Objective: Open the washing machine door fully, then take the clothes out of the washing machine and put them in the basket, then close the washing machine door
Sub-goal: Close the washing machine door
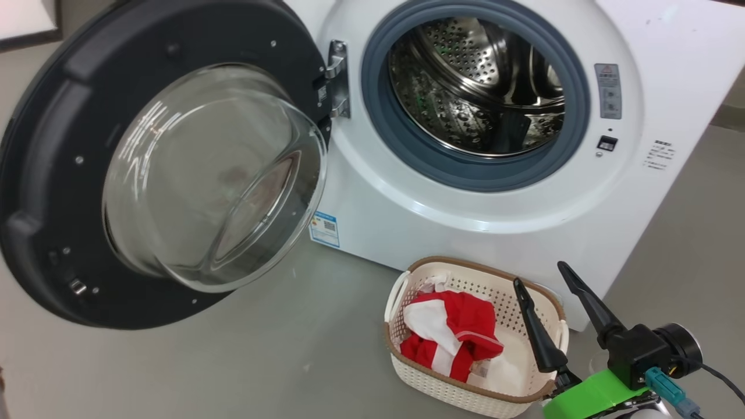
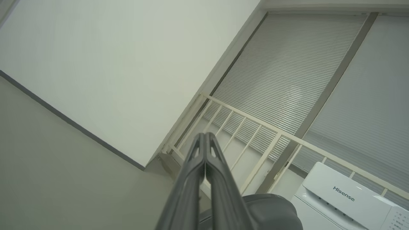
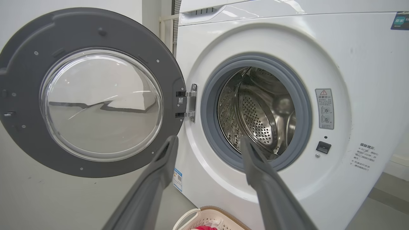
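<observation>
Right gripper (image 1: 538, 273), fingers apart by the basket's (image 1: 442, 391) right rim, could snag it swinging toward the door (image 1: 46, 174); left gripper (image 2: 204, 135) pressed together.

The right gripper (image 1: 539, 273) has two long, matt black fingers that taper from broad bases to narrow tips. They rise from a blocky black mount (image 1: 634, 352) on a bright green plastic bracket (image 1: 588, 396). A round black camera barrel (image 1: 681, 343) juts out beside the mount, with a teal plug (image 1: 660, 384) and a thin black cable (image 1: 722, 375) below it. The left gripper (image 2: 204, 135) has dark grey fingers, each with a long slot near its tip.
</observation>
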You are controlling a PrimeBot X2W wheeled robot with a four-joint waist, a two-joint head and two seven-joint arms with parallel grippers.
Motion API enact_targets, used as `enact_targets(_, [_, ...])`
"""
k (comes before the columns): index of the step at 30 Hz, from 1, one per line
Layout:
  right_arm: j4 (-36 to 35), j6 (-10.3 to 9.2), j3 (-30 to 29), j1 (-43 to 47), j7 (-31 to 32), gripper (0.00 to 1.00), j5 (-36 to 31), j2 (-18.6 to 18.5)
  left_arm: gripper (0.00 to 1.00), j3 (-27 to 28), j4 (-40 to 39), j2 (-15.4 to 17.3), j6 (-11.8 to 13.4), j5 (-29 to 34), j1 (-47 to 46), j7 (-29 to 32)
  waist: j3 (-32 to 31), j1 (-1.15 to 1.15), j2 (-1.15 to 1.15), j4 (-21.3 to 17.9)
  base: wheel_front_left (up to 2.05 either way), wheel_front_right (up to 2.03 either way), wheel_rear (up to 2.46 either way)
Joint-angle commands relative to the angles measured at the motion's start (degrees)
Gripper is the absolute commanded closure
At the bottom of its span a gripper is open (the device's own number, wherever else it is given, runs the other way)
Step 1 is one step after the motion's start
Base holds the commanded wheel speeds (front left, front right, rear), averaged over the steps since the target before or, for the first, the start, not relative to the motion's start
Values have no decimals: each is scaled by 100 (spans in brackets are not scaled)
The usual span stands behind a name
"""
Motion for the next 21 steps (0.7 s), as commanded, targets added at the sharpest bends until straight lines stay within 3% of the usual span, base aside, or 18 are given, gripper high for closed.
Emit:
enact_targets(1, [-164,20,113,-43,7,0,-70,-28,100,189,-40,294,-54,-98,-237,66,-72,0,0,-110,0,0,0])
enact_targets(11, [-281,20,60,41,100,0,-131,-28,100,673,1441,692,-222,-1081,-844,996,-89,0,0,-302,0,0,0])
enact_targets(21, [-383,20,112,3,191,0,-192,-46,100,663,2759,1071,-352,-1583,-1488,2017,63,0,0,-323,0,0,0])
